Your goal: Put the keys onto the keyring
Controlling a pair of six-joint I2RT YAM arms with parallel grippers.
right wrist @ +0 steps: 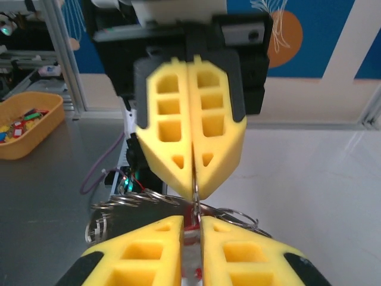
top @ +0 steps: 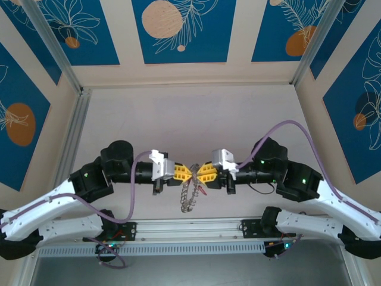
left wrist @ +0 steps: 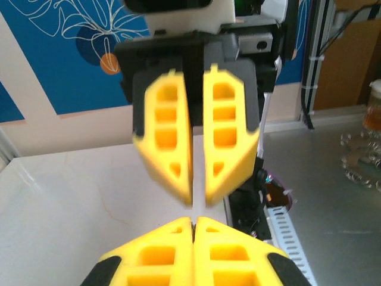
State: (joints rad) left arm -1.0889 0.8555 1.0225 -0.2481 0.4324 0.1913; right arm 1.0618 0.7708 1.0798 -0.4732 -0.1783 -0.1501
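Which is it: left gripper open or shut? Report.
Shut. On the left gripper the yellow fingers meet with no gap, pinching the keyring at their tips.

The left gripper (top: 190, 173) and right gripper (top: 200, 173) meet tip-to-tip, keyring (top: 189, 198) dangling there.

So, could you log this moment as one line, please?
left gripper: shut on keyring | right gripper: slightly parted, grip unclear | small metal rings: hanging below

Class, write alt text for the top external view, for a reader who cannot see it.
The yellow left gripper and right gripper meet tip to tip over the table. A keyring fringed with small metal rings hangs just below where they meet.
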